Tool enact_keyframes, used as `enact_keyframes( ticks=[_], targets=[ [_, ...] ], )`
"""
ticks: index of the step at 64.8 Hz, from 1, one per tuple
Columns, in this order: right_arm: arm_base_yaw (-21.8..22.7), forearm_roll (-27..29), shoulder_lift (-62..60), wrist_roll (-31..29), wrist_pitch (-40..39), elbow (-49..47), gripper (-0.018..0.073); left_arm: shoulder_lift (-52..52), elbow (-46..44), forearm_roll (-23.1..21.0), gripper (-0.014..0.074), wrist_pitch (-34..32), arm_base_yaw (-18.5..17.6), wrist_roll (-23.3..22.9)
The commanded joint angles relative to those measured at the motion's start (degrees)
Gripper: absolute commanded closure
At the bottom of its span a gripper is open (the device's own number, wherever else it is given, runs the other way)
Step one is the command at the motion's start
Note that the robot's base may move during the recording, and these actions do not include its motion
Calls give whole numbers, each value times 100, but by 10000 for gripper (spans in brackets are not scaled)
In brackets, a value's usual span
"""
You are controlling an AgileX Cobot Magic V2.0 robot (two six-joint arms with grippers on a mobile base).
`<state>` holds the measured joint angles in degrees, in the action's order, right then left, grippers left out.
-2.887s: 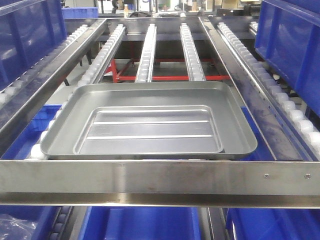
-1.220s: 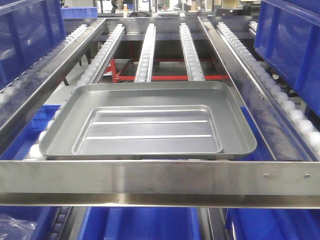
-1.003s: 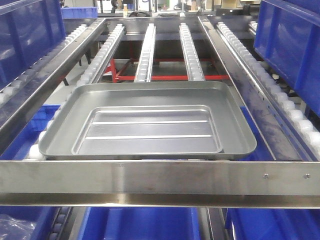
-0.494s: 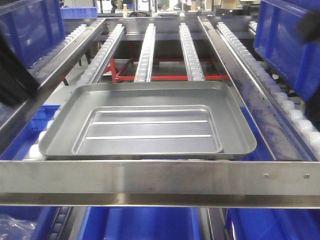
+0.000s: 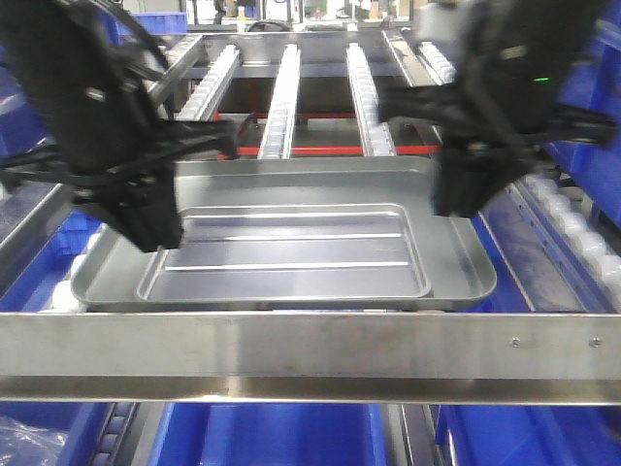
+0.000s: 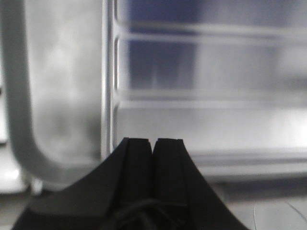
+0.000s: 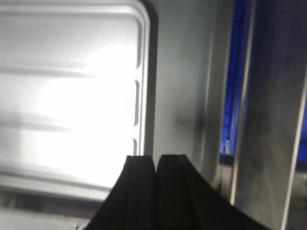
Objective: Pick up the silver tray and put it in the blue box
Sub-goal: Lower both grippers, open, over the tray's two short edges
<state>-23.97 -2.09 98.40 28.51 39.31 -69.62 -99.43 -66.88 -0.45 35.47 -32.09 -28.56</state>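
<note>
Both arms are in over the roller rack. The silver tray [image 5: 291, 243] lies flat on the roller rails [image 5: 283, 97], dead centre of the front view, its near edge just behind the steel crossbar [image 5: 310, 349]. It is not in any box.

The left arm [image 5: 97, 126] hangs over the tray's 9 o'clock side, and its dark tip overlaps the rim there. The right arm [image 5: 505, 107] mirrors it at 3 o'clock, over the opposite rim. Both are blurred, so I cannot tell whether either one touches metal.

On the left wrist view, the left jaws are pressed together with nothing between them. They point across the silver tray [image 6: 216, 124]; the rim curves round at 8 o'clock and the two ridges of the sunken panel run across the top.

On the right wrist view it is the same story: the right jaws are closed tight and empty. The silver tray [image 7: 72, 96] glares bright from 9 to 11 o'clock, with its sloped wall just ahead of the tips. A sliver of blue shows at 3 o'clock beside a steel rail.

Down at 6 o'clock in the front view, under the crossbar, sits a blue box [image 5: 281, 432]. More blue bins [image 5: 592, 116] flank the rack.
</note>
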Motion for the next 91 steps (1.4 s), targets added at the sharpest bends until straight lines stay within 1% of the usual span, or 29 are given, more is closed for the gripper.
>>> enact_keyframes(
  ticks=[1,9,21,24,29,35,38,41,53,59,63,67,72,77,80,82,86,91],
  targets=[
    [-98,-578,114,534,195,-545,501,118,-334,135,690,-170,-13,-204],
    [-243,-625,411,555,257,-813,501,108,-371,180,691,-170,79,-204],
    [-288,-608,630,555,284,-848,501,47,-375,144,691,-170,505,-179],
    [-288,-608,645,555,260,-848,501,47,-375,144,691,-157,587,-82],
    [-288,-608,645,555,216,-853,501,47,-384,144,691,-157,664,229],
    [-288,-608,645,555,222,-853,501,47,-384,45,691,-157,653,443],
    [-288,-608,645,555,227,-853,501,47,-384,-102,691,-157,627,450],
    [-288,-608,645,555,227,-853,501,47,-384,-142,691,-173,573,453],
    [-288,-620,645,555,188,-853,501,45,-384,-107,690,-430,387,453],
    [-288,-620,645,555,193,-853,501,45,-384,-68,689,-518,386,453],
    [-288,-620,645,555,193,-853,501,45,-388,45,685,-515,413,453],
    [-288,-620,645,555,193,-853,496,45,-388,45,666,-515,434,453],
    [-288,-620,645,555,174,-853,467,45,-388,134,592,-504,443,453],
    [-288,-625,645,555,132,-853,398,35,-388,211,484,-560,443,453],
    [-281,-651,645,555,106,-853,337,35,-388,260,416,-599,443,453],
    [-280,-693,651,555,84,-853,303,24,-388,270,391,-611,458,441],
    [-274,-708,651,555,83,-853,245,24,-388,246,374,-612,520,429],
    [-274,-716,657,555,89,-853,225,24,-388,186,384,-612,558,421]
  ],
)
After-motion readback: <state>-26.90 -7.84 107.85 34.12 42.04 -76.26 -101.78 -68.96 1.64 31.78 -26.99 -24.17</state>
